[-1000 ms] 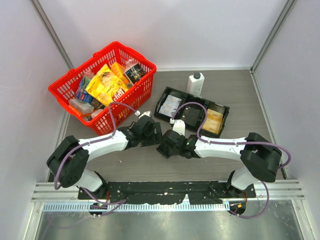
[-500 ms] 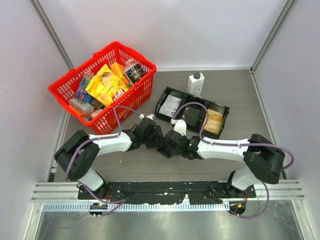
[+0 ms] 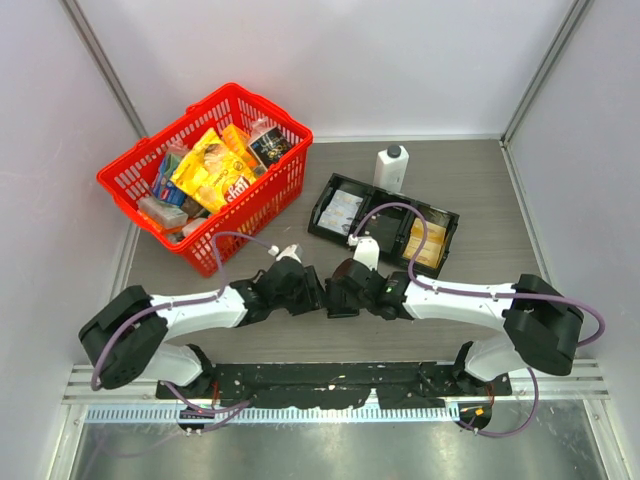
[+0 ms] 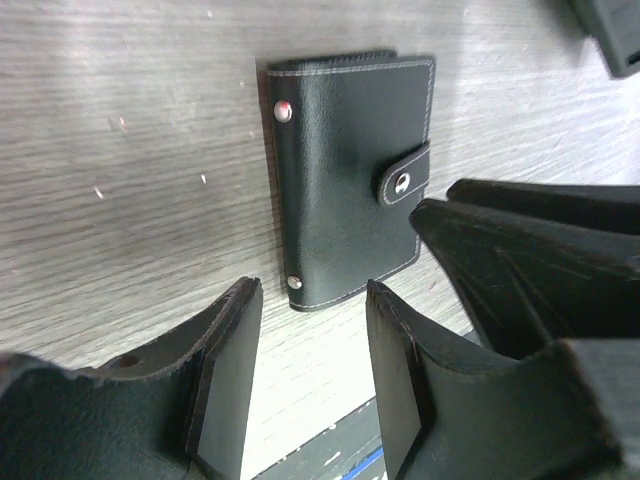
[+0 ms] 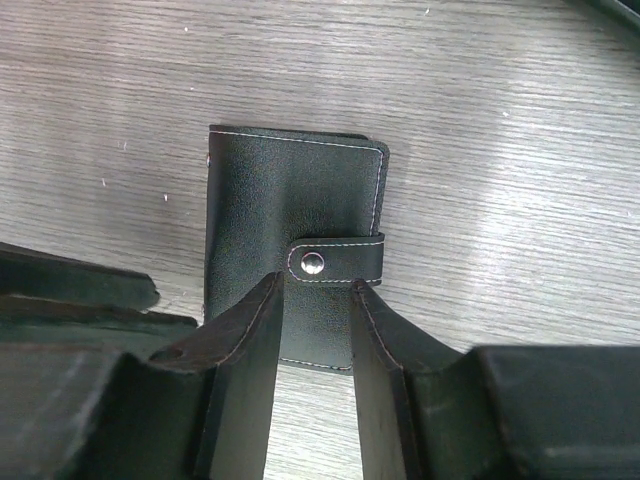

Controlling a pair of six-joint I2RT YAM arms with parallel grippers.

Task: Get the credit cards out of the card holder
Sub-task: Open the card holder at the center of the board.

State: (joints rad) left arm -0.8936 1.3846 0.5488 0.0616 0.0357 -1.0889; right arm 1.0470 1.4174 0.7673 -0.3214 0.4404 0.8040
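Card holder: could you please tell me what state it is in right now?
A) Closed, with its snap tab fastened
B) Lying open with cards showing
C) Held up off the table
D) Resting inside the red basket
A: in the right wrist view the card holder lies flat on the table, folded closed with its tab snapped across the front.

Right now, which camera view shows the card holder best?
The left wrist view: the closed card holder lies almost whole, snap tab fastened. The right wrist view's jaws cover its lower edge; from the top, the arms hide it.
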